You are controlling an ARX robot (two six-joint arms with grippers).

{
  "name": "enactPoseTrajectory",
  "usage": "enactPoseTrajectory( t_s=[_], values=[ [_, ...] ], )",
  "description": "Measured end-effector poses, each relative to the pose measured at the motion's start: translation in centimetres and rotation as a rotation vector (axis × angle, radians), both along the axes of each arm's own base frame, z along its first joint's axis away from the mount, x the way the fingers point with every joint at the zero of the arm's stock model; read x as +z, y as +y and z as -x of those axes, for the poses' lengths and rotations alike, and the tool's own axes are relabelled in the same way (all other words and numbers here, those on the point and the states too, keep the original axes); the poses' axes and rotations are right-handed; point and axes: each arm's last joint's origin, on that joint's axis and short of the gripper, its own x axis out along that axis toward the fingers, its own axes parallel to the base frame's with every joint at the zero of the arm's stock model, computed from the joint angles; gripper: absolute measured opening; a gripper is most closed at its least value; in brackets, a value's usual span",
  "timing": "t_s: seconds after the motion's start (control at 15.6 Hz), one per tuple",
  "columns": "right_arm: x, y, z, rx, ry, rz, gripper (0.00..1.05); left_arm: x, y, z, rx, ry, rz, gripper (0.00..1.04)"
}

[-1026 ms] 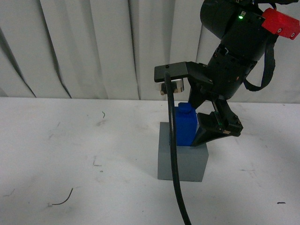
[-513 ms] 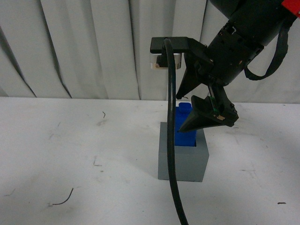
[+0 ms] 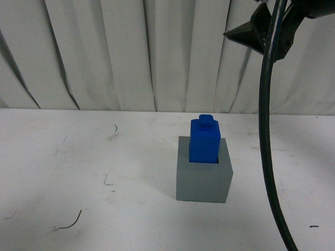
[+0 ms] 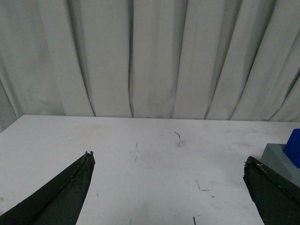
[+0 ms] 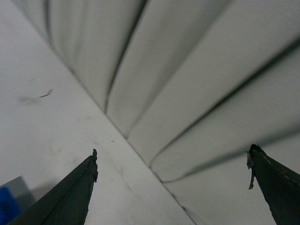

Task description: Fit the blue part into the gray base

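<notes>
The blue part [image 3: 204, 139] stands upright in the recess of the gray base [image 3: 203, 179] on the white table, its knob on top. My right gripper [image 3: 259, 32] is open and empty, high above and to the right of the blocks at the top of the front view. In the right wrist view the open gripper [image 5: 171, 157] faces the curtain, with the blue part [image 5: 6, 206] and gray base [image 5: 18, 185] at a corner. My left gripper [image 4: 168, 159] is open and empty over bare table; the blue part [image 4: 295, 147] and gray base [image 4: 279, 157] show at the edge.
A white curtain [image 3: 104, 52] hangs behind the table. A black cable [image 3: 267, 130] hangs down in front, right of the blocks. Small dark scraps [image 3: 70, 222] lie on the white table [image 3: 78, 157] at the left front.
My right gripper has let go of the blue part and risen up and to the right, away from the blocks. The blue part stays standing in the gray base.
</notes>
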Motion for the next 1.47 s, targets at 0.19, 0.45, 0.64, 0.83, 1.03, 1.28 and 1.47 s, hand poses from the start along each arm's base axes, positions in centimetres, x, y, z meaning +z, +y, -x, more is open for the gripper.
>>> enactPoseTrajectory(
  t_s=[0.19, 0.45, 0.64, 0.83, 1.03, 1.28, 1.47],
  values=[
    [-1.1, -4.8, 3.2, -0.321, -0.121, -0.256, 0.98, 0.0, 0.0, 0.0, 0.000, 0.000, 0.000, 0.98],
    [-3.2, -7.9, 8.0, -0.509, -0.154, -0.476, 0.98, 0.0, 0.0, 0.0, 0.000, 0.000, 0.000, 0.98],
    [-3.8, -8.2, 8.8, -0.534, -0.129, -0.508, 0.98, 0.0, 0.0, 0.0, 0.000, 0.000, 0.000, 0.98],
    [-3.5, -8.2, 10.4, -0.658, -0.105, -0.559, 0.85, 0.0, 0.0, 0.0, 0.000, 0.000, 0.000, 0.98],
    [-3.4, -8.3, 12.3, -0.695, -0.120, -0.593, 0.74, 0.0, 0.0, 0.0, 0.000, 0.000, 0.000, 0.98],
    [-7.2, -8.3, 22.4, -0.718, -0.080, -0.618, 0.02, 0.0, 0.0, 0.0, 0.000, 0.000, 0.000, 0.98],
    [-7.6, -8.3, 24.1, -0.710, -0.104, -0.628, 0.02, 0.0, 0.0, 0.0, 0.000, 0.000, 0.000, 0.98]
  ],
)
